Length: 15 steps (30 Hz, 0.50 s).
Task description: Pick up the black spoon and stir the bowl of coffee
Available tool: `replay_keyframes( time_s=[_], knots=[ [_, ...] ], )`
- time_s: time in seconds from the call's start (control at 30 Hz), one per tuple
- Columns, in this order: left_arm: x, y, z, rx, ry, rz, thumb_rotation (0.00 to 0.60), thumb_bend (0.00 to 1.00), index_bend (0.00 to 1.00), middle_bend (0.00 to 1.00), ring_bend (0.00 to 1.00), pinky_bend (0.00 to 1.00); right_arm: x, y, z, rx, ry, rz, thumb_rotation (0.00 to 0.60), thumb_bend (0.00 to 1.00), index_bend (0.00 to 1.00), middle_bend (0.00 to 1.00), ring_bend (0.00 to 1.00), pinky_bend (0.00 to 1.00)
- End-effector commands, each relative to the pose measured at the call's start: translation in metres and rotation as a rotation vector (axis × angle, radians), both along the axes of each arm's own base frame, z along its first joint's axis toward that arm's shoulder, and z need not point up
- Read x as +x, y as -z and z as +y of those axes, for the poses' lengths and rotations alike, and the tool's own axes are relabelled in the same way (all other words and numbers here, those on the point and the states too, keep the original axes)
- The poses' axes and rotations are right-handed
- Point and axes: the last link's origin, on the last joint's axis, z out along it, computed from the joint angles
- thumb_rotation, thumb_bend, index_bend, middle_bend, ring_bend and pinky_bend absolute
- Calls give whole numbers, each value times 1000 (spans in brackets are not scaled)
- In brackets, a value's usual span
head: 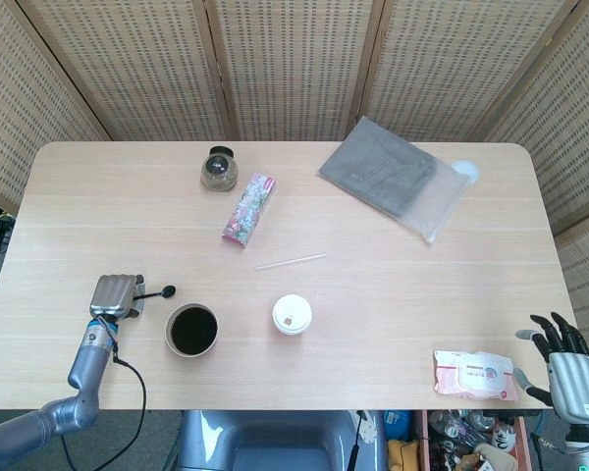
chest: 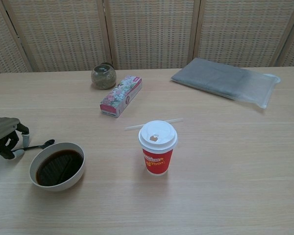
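Note:
The black spoon [head: 158, 291] [chest: 39, 146] lies flat on the table, its scoop pointing right, just left of the white bowl of coffee [head: 191, 330] [chest: 57, 166]. My left hand [head: 114, 295] [chest: 5, 135] sits at the spoon's handle end with its fingers curled down over the handle. The contact itself is partly hidden under the fingers. My right hand [head: 567, 368] hangs over the table's front right corner, holding nothing, fingers apart; the chest view does not show it.
A lidded red paper cup [head: 292, 315] [chest: 158, 147] stands right of the bowl, with a clear straw [head: 290, 261] behind it. Further back are a floral packet [head: 248, 209], a small jar [head: 219, 168] and a grey pouch [head: 393, 178]. A wipes pack [head: 475, 374] lies front right.

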Motion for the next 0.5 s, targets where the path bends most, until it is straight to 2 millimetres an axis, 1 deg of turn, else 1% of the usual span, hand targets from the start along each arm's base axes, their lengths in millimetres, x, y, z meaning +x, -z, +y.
replay_keyframes(
  time_s=[0.03,0.5],
  knots=[
    [0,0,0,0,-1,3,600,411,481,786,732,698,0,0,0,-1,1,0,600,383,368,277,108,192],
    [-6,1,-5,10,-20,12,600,411,481,787,732,698,-3,-2,0,-6,3,-2,600,383,368,277,108,192]
  ],
)
